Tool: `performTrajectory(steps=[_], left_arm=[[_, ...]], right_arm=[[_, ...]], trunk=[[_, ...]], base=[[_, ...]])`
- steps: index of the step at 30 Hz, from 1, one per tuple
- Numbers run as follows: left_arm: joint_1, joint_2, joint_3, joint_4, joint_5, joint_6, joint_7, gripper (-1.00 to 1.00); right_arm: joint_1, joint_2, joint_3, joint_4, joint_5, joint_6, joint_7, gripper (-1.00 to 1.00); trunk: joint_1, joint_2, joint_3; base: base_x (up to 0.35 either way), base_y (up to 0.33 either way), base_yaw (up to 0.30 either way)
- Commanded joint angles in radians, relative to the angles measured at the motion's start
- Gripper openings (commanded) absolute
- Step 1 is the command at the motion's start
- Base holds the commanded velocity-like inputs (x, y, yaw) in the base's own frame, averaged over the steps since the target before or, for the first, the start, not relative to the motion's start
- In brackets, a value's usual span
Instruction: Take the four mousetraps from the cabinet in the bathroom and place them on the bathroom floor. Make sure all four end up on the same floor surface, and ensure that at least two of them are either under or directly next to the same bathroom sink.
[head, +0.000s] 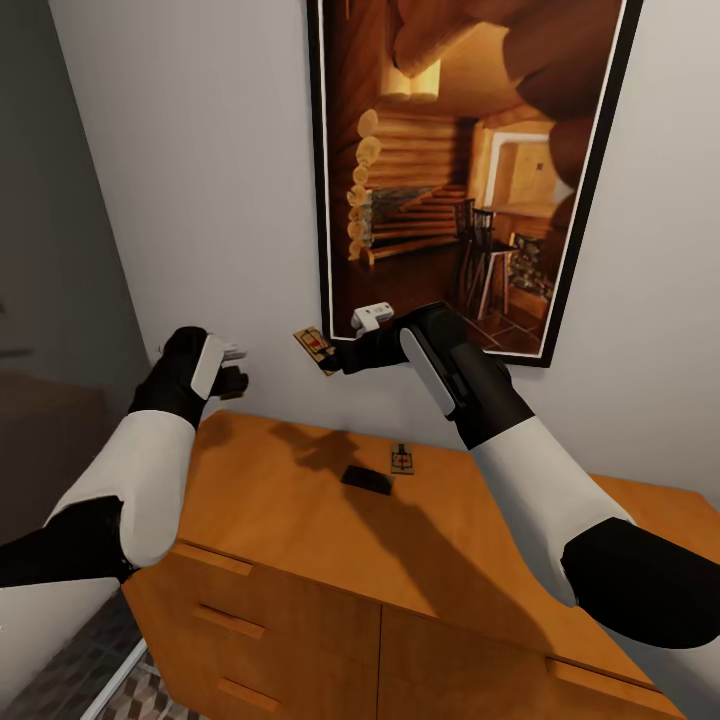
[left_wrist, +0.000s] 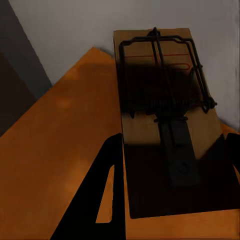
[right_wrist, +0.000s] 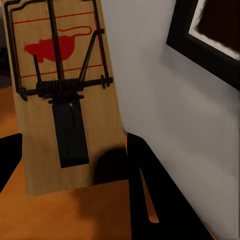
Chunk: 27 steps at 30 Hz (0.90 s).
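Both arms are up over the cabinet, each with a catch; the right gripper pinches a trap by its end, lifted clear of the top, probably so it can be carried to the floor; the left gripper clamps a second trap the same way; a third lies on the cabinet beside a dark block.

Both arms wear smooth white shells on the forearms, with bulbous black elbow joints and black wrists carrying a white panel (glossy, rounded casings), ending in black jaws with flat, slotted fingers.
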Motion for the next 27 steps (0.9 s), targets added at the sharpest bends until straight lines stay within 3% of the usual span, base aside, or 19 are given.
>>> performTrajectory(steps=[1, 5, 7, 9, 12, 23, 27], left_arm=[[-0.001, -0.014, -0.005, -0.001, 0.006, 0.002, 0.011, -1.0], [-0.001, -0.042, -0.056, 0.0, 0.006, 0.002, 0.011, -1.0], [-0.001, -0.054, -0.115, 0.001, 0.012, 0.002, 0.011, -1.0], [-0.001, -0.058, -0.148, 0.002, 0.016, 0.002, 0.01, -1.0], [-0.001, -0.062, -0.176, 0.003, 0.021, 0.002, 0.007, -1.0], [-0.001, -0.083, -0.186, 0.004, 0.027, 0.002, 0.005, -1.0], [0.0, -0.085, -0.185, 0.004, 0.028, 0.002, 0.003, -1.0]], right_arm=[[-0.001, 0.0, 0.0, 0.0, -0.003, 0.004, -0.007, -1.0], [-0.001, 0.0, 0.0, 0.0, -0.004, 0.004, -0.027, -1.0], [-0.001, 0.0, -0.001, 0.0, -0.004, 0.004, -0.035, -1.0], [-0.001, 0.0, -0.001, 0.0, -0.004, 0.004, -0.038, -1.0], [-0.001, 0.0, -0.002, 0.0, -0.004, 0.004, -0.045, -1.0], [-0.001, 0.0, -0.038, 0.0, -0.003, 0.004, -0.059, -1.0], [-0.001, -0.011, -0.041, 0.0, -0.003, 0.004, -0.059, -1.0]], trunk=[[0.0, -0.001, -0.001], [0.0, -0.001, -0.001], [0.0, -0.001, -0.001], [0.0, -0.001, -0.001], [0.0, -0.001, -0.001], [0.0, -0.001, -0.001], [0.0, -0.001, -0.001]], base=[[0.0, 0.0, 0.0], [0.0, 0.0, 0.0], [0.0, 0.0, 0.0], [0.0, 0.0, 0.0], [0.0, 0.0, 0.0], [0.0, 0.0, 0.0], [-0.098, 0.0, 0.0]])
